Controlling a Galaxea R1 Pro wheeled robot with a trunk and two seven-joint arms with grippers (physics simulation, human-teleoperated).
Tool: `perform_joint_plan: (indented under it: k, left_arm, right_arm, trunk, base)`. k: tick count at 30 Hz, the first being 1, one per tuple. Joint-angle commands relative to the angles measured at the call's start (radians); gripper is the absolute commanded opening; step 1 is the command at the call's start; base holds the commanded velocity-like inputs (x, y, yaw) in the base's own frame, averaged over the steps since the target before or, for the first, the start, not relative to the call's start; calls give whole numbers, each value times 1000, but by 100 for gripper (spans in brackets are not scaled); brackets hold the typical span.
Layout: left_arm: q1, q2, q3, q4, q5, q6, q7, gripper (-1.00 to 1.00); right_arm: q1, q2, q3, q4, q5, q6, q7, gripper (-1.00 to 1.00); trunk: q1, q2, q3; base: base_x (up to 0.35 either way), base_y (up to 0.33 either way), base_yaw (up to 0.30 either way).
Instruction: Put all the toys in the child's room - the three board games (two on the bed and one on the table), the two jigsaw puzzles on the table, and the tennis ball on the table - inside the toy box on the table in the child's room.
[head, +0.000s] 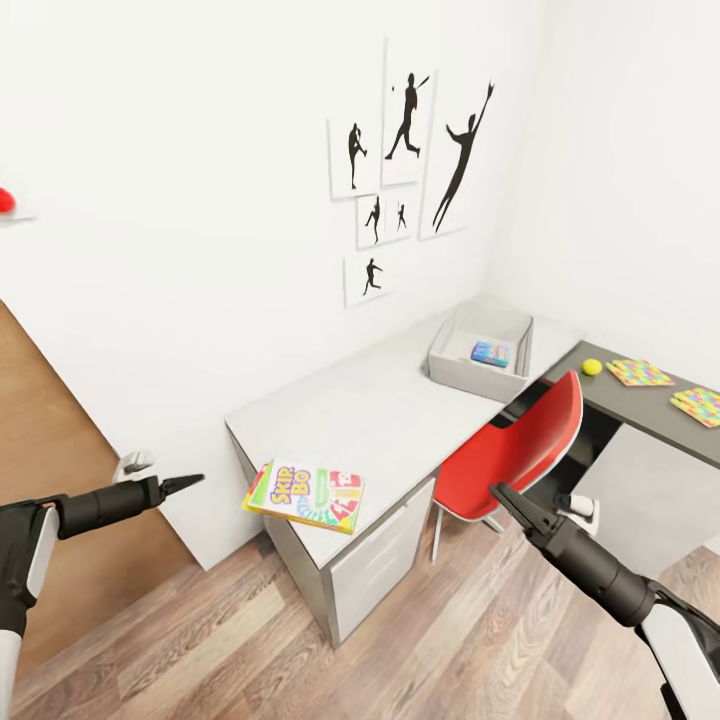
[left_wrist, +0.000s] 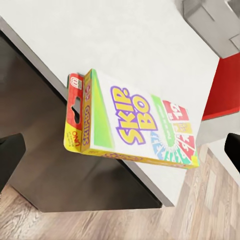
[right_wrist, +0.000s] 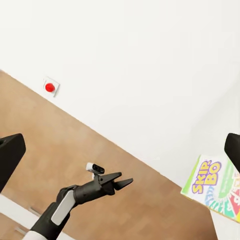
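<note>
A long table (head: 370, 420) with a pale grey top stands against the wall. A yellow-green Skip-Bo board game (head: 305, 495) overhangs its near corner. A light grey toy box (head: 455, 375) sits farther back. On the adjoining dark grey section lie a tennis ball (head: 592, 367) and two jigsaw puzzles (head: 640, 372).

Black tapered forearms, white upper segments; small white module, seemingly camera, near left tool (head: 190, 482).
</note>
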Motion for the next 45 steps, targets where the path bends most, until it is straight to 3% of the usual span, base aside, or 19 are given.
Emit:
perform_joint_plan:
  k: [1,12,38,45]
  left_arm:
    - [-1,0,6,0,-1,9,-4,100]
    - [-4,0,33,1,-3,16,-4,100]
    - [-6,-3,30,1,-3,28,-4,100]
    - [-6,-5,24,2,-5,60,-3,100]
  right_arm:
    - [-1,-1,0,0,-5,3,2,100]
    - [-1,-1,2,1,-5,-16,12,100]
    - [0,-1,2,0,-4,-18,16,100]
    - [1,-2,2,0,-4,-18,18,100]
  trunk:
    - [4,-9,-3]
    - [46,-86,-20]
    - [146,-268,-58]
    - [173,-317,-69]
  base:
    - [0,0,2]
    - [0,0,0]
    - [0,0,0]
    - [0,0,0]
